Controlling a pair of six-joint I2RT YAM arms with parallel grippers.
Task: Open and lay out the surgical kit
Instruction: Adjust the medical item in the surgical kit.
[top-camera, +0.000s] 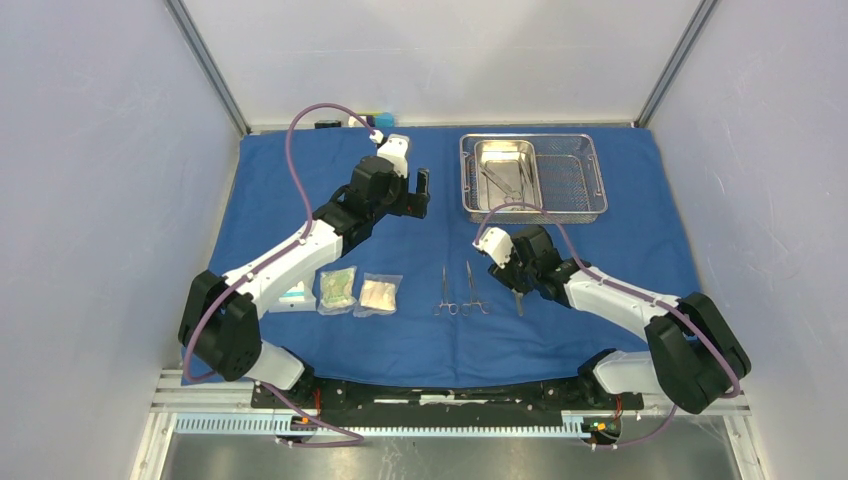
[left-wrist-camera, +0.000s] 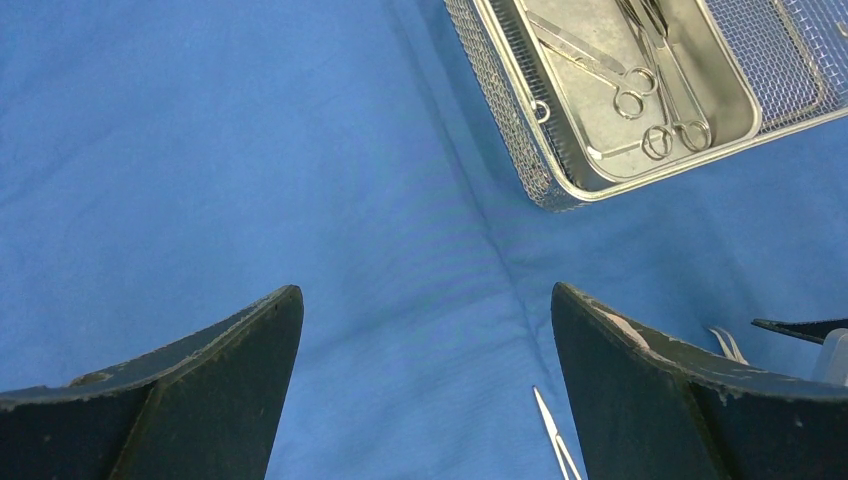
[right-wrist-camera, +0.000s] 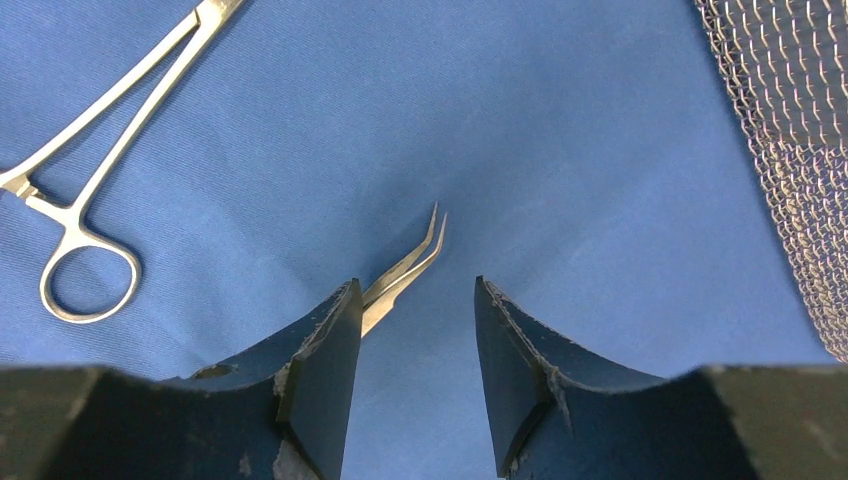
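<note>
The blue cloth wrap (top-camera: 300, 180) lies spread flat on the table. The steel mesh tray (top-camera: 580, 180) with its inner pan (top-camera: 508, 160) stands at the back right and holds several instruments (left-wrist-camera: 625, 90). Two scissor-like instruments (top-camera: 445, 292) (top-camera: 472, 290) lie side by side on the cloth. My right gripper (right-wrist-camera: 417, 284) is open just above the cloth. A curved instrument (right-wrist-camera: 412, 258) lies by its left finger, ungripped. My left gripper (left-wrist-camera: 425, 290) is open and empty, hovering left of the tray (left-wrist-camera: 530, 150). Two clear packets (top-camera: 337, 290) (top-camera: 380, 295) lie front left; a third (top-camera: 293, 297) is partly hidden by the left arm.
In the top view my left gripper (top-camera: 410, 195) sits left of the tray, and my right gripper (top-camera: 517, 290) sits right of the laid instruments. White enclosure walls stand on both sides and behind. A metal rail runs along the near edge.
</note>
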